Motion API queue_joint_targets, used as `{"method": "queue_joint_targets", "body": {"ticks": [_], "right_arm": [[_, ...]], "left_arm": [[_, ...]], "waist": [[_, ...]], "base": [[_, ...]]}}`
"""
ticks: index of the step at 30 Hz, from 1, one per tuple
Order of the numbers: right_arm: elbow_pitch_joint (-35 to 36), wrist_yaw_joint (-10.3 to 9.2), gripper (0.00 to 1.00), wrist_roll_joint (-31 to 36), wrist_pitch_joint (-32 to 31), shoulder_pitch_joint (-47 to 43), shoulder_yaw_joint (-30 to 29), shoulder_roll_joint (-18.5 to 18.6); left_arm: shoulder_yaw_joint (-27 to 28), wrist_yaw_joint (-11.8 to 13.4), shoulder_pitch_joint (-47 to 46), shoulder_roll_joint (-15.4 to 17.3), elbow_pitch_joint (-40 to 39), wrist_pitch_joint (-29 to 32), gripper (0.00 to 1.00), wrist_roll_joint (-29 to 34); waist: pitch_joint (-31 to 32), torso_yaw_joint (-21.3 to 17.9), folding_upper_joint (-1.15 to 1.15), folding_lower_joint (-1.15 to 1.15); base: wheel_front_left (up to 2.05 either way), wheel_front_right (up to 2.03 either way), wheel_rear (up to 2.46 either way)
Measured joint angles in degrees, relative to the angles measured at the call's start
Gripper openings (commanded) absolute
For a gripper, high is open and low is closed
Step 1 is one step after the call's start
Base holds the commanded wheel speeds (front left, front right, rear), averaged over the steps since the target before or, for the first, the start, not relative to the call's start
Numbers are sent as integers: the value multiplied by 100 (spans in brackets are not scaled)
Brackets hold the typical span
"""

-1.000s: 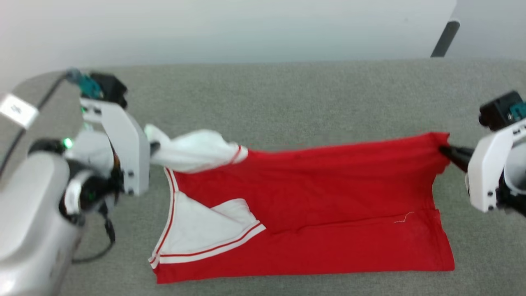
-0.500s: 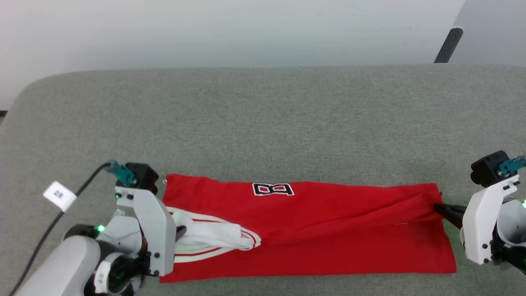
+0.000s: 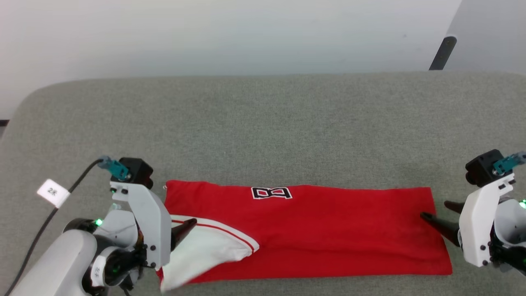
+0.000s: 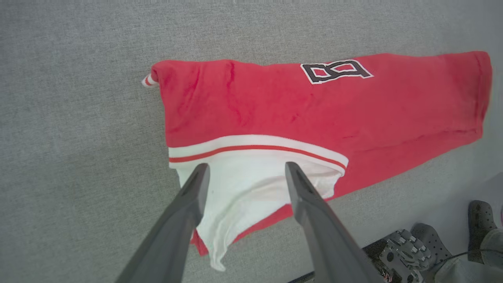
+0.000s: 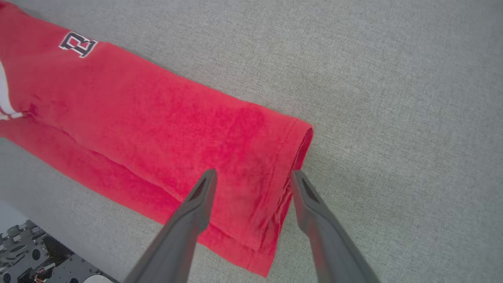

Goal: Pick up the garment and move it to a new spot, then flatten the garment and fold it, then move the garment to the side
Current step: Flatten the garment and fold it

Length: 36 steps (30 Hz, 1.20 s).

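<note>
- One garment [image 3: 320, 230] lies on the grey table [image 3: 263, 123], folded into a long red band near the front edge. Its left front corner is hidden behind the left arm and by the frame's bottom edge.
- One white sleeve [image 4: 251, 184] shows, lying on the red at the left end. A bit of striped collar [image 4: 147, 80] pokes out at the far left corner.
- One black-and-white print [image 3: 271, 192] sits by the far fold; it is sideways and hard to read.
- Left gripper [image 4: 246, 167]: jaws open, straddling the sleeve and gripping nothing. In the head view one finger is hidden behind its white bracket.
- Right gripper [image 5: 253, 173]: jaws open, with one finger over the hem end and one at its edge, and nothing gripped.
- One dark pole [image 3: 441, 53] beyond the table is hidden at its lower end.
- One white label [image 3: 52, 192] hangs on the left arm's cable, its writing small but readable.
</note>
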<state>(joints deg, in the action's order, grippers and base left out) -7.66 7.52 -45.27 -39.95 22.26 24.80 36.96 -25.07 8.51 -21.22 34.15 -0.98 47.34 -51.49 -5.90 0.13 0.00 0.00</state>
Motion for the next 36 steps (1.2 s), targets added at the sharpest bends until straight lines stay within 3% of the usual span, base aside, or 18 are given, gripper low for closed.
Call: {"method": "queue_joint_targets", "body": {"ticks": [9,20,27,36], "right_arm": [[308,0,100,110,-89,-450,-506,-132],[452,0,100,591,579,-1379,-1450,-536],[656,-1,100,818,581,-1872,-1928,-848],[861,-1,100,1038,404,-2184,-2420,-1107]], "left_arm": [[353,-157,225,49,-165,-811,100,1],[1077,-407,1217,38,-353,-2829,100,226],[1595,-515,1961,-1,-399,-4332,100,553],[2035,-512,2719,-240,-283,-5614,100,672]], "waist": [[309,-6,0,0],[639,-4,0,0],[692,50,0,0],[655,159,0,0]], "base": [[0,0,0],[0,0,0],[0,0,0],[0,0,0]]}}
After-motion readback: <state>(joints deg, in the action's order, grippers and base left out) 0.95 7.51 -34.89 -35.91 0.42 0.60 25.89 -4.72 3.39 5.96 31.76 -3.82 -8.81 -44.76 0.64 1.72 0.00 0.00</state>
